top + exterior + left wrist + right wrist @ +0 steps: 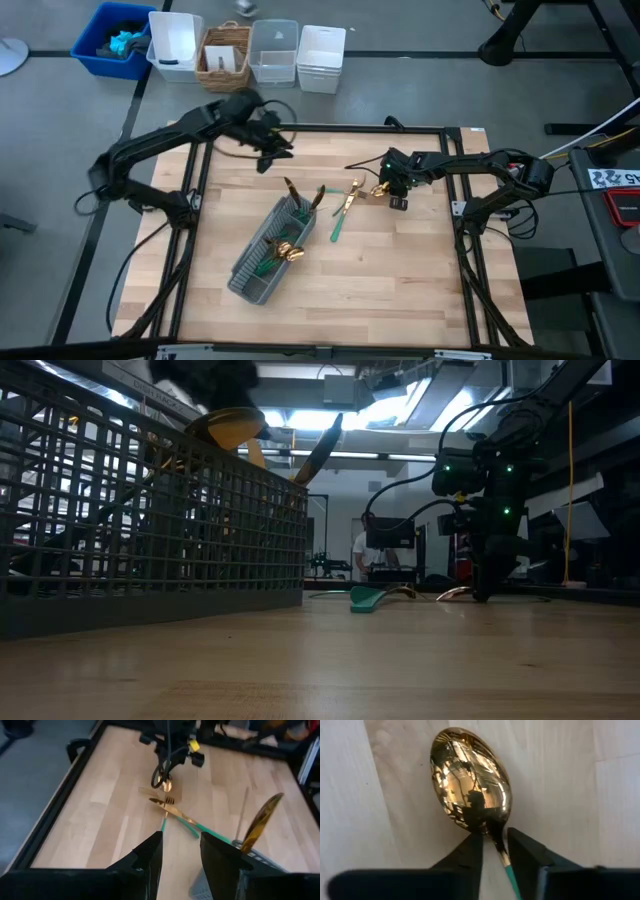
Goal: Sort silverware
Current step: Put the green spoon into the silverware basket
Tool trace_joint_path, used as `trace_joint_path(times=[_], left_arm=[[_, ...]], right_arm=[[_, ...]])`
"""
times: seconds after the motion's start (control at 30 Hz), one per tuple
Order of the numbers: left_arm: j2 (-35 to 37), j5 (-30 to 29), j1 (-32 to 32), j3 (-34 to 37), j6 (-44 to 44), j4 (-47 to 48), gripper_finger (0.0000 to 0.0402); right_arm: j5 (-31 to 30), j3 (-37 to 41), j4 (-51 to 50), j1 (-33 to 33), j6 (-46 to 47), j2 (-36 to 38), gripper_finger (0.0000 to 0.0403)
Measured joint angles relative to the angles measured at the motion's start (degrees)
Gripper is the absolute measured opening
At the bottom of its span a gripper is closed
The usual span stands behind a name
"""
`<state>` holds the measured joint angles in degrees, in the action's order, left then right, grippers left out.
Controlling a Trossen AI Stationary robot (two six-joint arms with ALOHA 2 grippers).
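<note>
A gold spoon (470,780) with a green handle lies on the table near its right side. My right gripper (495,845) is lowered over it, open by a narrow gap, with its fingers on either side of the spoon's neck. Three more green-handled pieces (345,208) lie crossed on the wood just to the left of it, also seen as the crossed pieces (172,810). The grey mesh caddy (262,262) holds several pieces, and some stand up at its far end (300,195). My left gripper (181,850) hovers open and empty above the table's far left part. My right gripper comes at the spoon from above, its fingers (470,852) across the neck (496,834) just behind the bowl. The spoon lies flat on the table. A thin gap shows beside the neck, so I cannot tell whether the fingers touch it.
Beyond the table's far edge stand a blue bin (110,40), white bins (175,40), a wicker basket (225,55) and a clear bin (274,52). Black frame rails (195,180) border the wood. Bare wood lies near the front edge (380,280). A person (362,552) stands far off in the room.
</note>
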<state>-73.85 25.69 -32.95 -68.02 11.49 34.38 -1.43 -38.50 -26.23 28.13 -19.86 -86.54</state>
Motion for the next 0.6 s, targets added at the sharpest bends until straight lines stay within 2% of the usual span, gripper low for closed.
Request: trace_joint_path(times=[0.17, 0.4, 0.6], left_arm=[[10.94, -0.83, -0.17, 11.94, -5.27, -8.28, 0.0123], [20.07, -2.32, 1.63, 21.7, -9.68, -14.62, 0.0123], [23.27, -2.42, 3.42, 25.85, -9.06, -18.44, 0.0123]], right_arm=[[0.19, 0.01, 0.31, -0.06, -0.18, -0.03, 0.0017], [0.57, -1.57, -0.48, 0.01, 3.37, -0.29, 0.0024], [1.03, -7.3, -11.69, 0.03, 3.89, -0.28, 0.0008]])
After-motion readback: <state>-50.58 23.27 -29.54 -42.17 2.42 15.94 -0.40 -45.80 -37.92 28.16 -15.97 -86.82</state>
